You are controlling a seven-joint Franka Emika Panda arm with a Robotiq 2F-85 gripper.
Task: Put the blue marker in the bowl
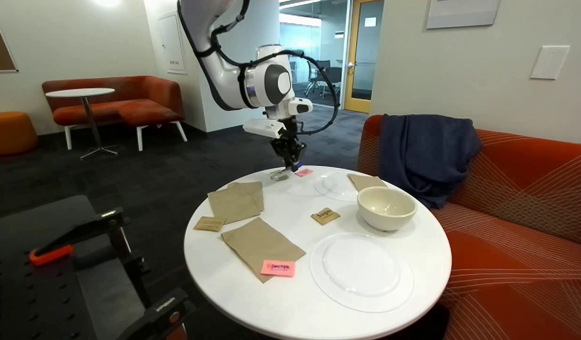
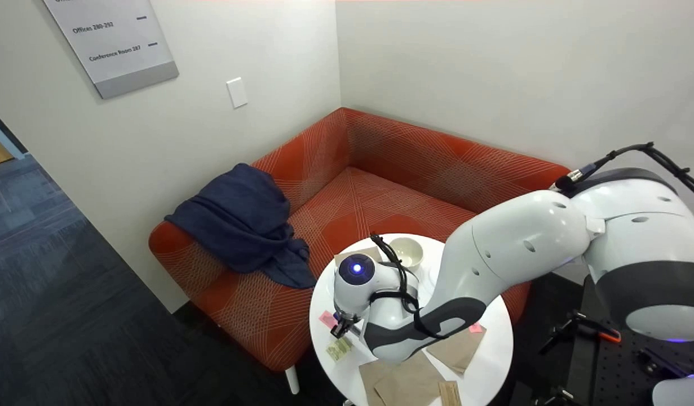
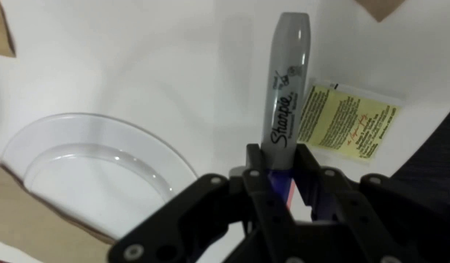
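Note:
The blue marker, with a grey Sharpie body and blue cap [image 3: 286,84], is between my gripper's fingertips [image 3: 278,155] in the wrist view. The fingers are shut on it near the cap; part of the cap is hidden behind a finger. In an exterior view the gripper [image 1: 291,163] holds the marker [image 1: 297,165] low over the table's far edge, tilted. The gripper also shows in an exterior view [image 2: 341,327], mostly hidden by the arm. The cream-white bowl [image 1: 388,221] [image 2: 417,260] stands upright across the table from the gripper, and shows behind the arm too. It is outside the wrist view.
The round white table [image 1: 290,212] bears clear plates [image 1: 330,283] [image 3: 111,122], brown napkins [image 1: 257,241], a Sugar packet [image 1: 325,216], pink packets [image 1: 278,267] and a yellow-green packet [image 3: 349,122] beside the marker. A red sofa [image 1: 521,226] with a dark blue cloth [image 1: 425,156] borders the table.

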